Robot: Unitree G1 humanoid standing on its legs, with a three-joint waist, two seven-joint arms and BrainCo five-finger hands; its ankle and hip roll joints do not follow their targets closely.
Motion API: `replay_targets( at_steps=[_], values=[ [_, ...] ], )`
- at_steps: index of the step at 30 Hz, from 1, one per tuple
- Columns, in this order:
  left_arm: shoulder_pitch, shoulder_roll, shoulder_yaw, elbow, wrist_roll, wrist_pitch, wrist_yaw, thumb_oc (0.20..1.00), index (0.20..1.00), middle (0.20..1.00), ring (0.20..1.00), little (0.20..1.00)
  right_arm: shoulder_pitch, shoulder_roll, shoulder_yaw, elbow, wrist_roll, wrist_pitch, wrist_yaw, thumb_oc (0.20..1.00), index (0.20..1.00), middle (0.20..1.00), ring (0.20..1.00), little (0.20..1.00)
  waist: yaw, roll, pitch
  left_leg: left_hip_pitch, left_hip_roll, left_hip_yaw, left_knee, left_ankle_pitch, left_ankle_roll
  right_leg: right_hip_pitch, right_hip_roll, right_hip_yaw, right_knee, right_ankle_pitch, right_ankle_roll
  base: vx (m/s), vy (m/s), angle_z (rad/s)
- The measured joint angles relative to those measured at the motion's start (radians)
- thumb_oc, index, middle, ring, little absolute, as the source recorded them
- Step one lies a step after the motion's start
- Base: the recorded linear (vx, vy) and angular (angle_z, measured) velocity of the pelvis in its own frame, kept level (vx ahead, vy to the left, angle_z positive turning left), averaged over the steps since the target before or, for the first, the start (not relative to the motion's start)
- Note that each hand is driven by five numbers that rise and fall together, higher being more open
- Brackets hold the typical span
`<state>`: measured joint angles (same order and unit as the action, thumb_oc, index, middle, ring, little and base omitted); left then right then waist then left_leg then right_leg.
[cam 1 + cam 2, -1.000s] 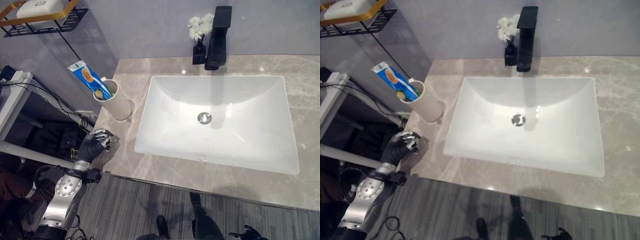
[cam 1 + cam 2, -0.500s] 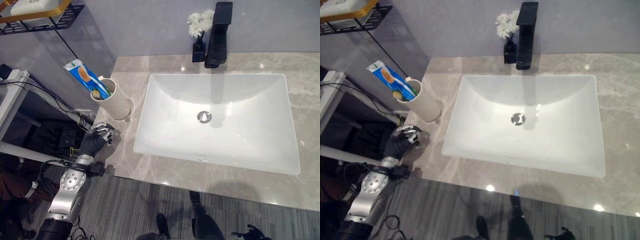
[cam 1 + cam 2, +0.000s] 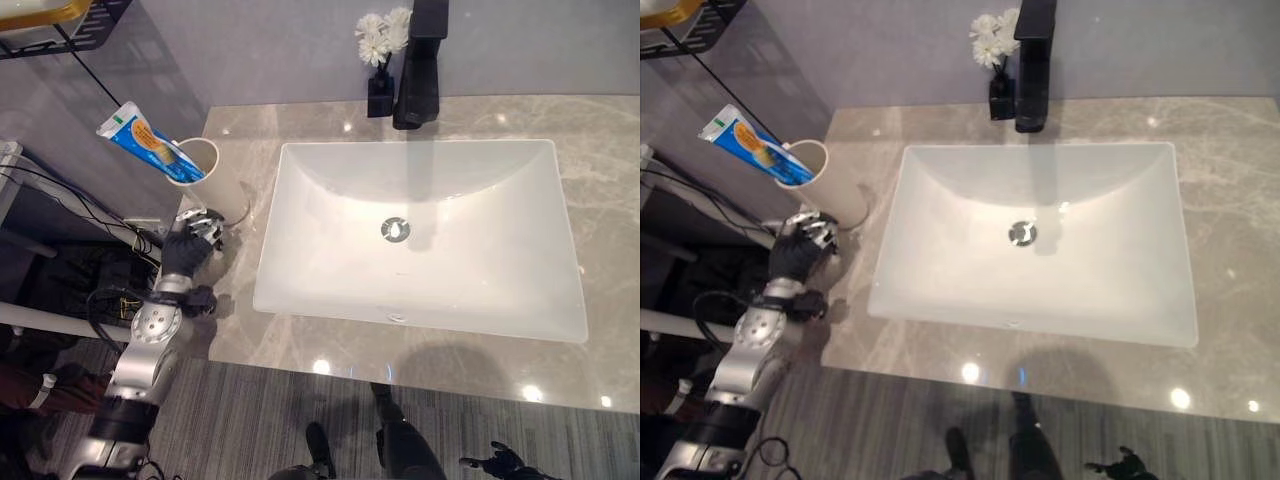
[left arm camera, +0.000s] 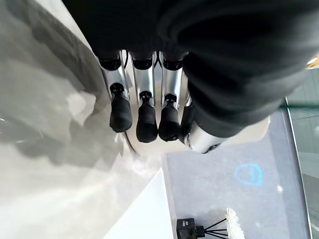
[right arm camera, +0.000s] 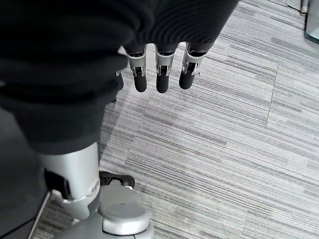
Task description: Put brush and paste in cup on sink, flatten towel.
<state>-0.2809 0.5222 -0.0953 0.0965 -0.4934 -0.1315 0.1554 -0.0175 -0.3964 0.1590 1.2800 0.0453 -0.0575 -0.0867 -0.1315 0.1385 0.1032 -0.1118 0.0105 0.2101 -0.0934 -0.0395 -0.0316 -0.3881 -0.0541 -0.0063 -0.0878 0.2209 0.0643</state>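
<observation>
The left hand (image 3: 190, 243) has come up closer to the cup (image 3: 213, 178) than it was a second ago, and now its fingers (image 4: 121, 110) are right by the cup's bottom — I cannot tell if they touch it. The fingers are curled nearly shut, and they hold nothing. Far to the left, up on the wall, is a black wire shelf (image 3: 62, 22) with a gold rim. Next comes the cup, a plain cream one, round and tall, standing on the left end of the counter (image 3: 300, 345). The paste (image 3: 137, 136) is already in it: a soft blue and white tube that leans out to the left over the rim. A thin white brush (image 3: 187, 155) handle lies along the tube inside the cup. The counter is smooth grey stone with pale lines in it, and it shines under the lights. Nothing stands between the hand and the cup. In the middle is the sink (image 3: 420, 235), a big white bowl with square corners and a round metal drain (image 3: 396, 229) at the bottom. Behind it stands a tall black tap (image 3: 418, 62), boxy in shape, and just left of the tap is a little black vase with white flowers (image 3: 378, 38). The right hand (image 5: 158, 69) hangs low over a floor (image 5: 234, 139) of grey striped carpet — its fingers are straight and loose and hold nothing.
</observation>
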Motion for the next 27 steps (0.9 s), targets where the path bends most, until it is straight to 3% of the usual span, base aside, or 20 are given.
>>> replay_targets(
  at_steps=[9,20,27],
  values=[
    [-0.117,-0.063,-0.009,0.039,-0.010,-0.020,0.084,0.200,0.200,0.200,0.200,0.200,-0.029,0.008,0.029,-0.005,-0.001,0.011,-0.003,1.000,1.000,1.000,1.000,1.000,-0.035,-0.017,-0.007,-0.025,-0.002,0.019,0.000,0.000,0.000,-0.033,0.004,0.021,0.000,0.012,-0.007,0.00,-0.004,-0.06],
    [0.060,-0.048,0.048,-0.027,-0.011,-0.025,0.051,0.200,0.200,0.200,0.200,0.200,-0.025,0.008,0.028,-0.006,-0.001,0.012,-0.002,1.000,1.000,1.000,1.000,1.000,-0.011,-0.021,-0.009,-0.020,-0.001,0.018,0.000,0.003,-0.003,-0.028,0.004,0.020,0.000,0.013,-0.010,0.00,0.000,0.00],
    [0.074,-0.020,0.054,-0.025,-0.019,-0.028,0.045,0.200,0.200,0.200,0.200,0.200,-0.025,0.008,0.028,-0.004,-0.001,0.013,0.000,1.000,1.000,1.000,1.000,1.000,-0.007,-0.031,-0.015,-0.026,0.000,0.016,-0.004,0.004,-0.004,-0.034,0.005,0.020,0.000,0.014,-0.011,0.00,0.000,0.00]
  ],
)
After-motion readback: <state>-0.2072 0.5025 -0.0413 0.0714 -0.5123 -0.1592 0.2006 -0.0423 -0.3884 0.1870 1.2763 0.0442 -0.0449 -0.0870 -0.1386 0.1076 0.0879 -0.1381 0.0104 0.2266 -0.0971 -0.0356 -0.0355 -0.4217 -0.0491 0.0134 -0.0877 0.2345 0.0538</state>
